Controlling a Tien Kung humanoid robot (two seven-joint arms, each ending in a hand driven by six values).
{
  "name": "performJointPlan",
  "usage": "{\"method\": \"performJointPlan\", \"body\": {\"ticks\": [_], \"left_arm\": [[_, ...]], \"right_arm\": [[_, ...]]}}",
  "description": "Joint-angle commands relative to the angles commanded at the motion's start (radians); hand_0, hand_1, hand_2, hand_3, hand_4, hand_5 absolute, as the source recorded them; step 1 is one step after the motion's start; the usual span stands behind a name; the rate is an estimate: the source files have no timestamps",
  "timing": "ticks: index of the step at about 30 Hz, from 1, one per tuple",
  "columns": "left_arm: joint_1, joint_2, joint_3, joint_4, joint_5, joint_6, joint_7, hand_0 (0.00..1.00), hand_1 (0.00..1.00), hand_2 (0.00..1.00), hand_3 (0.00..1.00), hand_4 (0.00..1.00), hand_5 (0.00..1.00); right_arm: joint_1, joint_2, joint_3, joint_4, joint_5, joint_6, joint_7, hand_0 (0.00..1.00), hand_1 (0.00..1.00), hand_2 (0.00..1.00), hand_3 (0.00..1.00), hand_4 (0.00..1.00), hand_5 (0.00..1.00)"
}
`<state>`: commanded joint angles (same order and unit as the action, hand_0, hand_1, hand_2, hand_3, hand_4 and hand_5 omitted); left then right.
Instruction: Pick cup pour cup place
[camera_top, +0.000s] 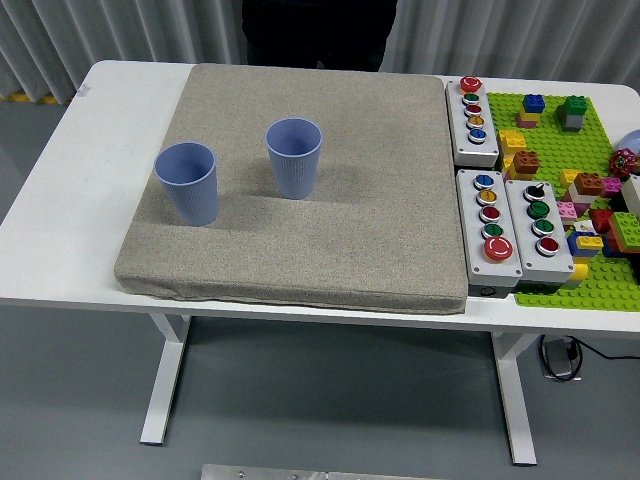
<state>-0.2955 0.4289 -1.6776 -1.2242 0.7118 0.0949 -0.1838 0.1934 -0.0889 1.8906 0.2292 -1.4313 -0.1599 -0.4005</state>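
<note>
Standing upright on mat (330, 240), two blue cups (187, 183), apart

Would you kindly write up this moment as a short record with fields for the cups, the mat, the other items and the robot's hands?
left cup: blue, upright, on the mat, near its left edge
right cup: blue, upright, on the mat, farther back; apart from the left cup
mat: grey, covers most of the table
button boxes: three, right of the mat
brick plate: green, with coloured bricks, at the table's right end
person: dark clothing, at the far side; hands not visible
robot's hands: neither in view
</note>
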Motion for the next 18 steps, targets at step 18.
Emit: {"method": "performJointPlan", "body": {"ticks": [18], "left_arm": [[0.053,0.016,-0.054,-0.043,0.005,0.002,0.000,0.760,0.756,0.857,0.878,0.801,0.998]], "right_arm": [[-0.016,0.003,0.029,0.003,-0.049,0.006,-0.006,0.694,0.662,0.612,0.624,0.002,0.369]]}}
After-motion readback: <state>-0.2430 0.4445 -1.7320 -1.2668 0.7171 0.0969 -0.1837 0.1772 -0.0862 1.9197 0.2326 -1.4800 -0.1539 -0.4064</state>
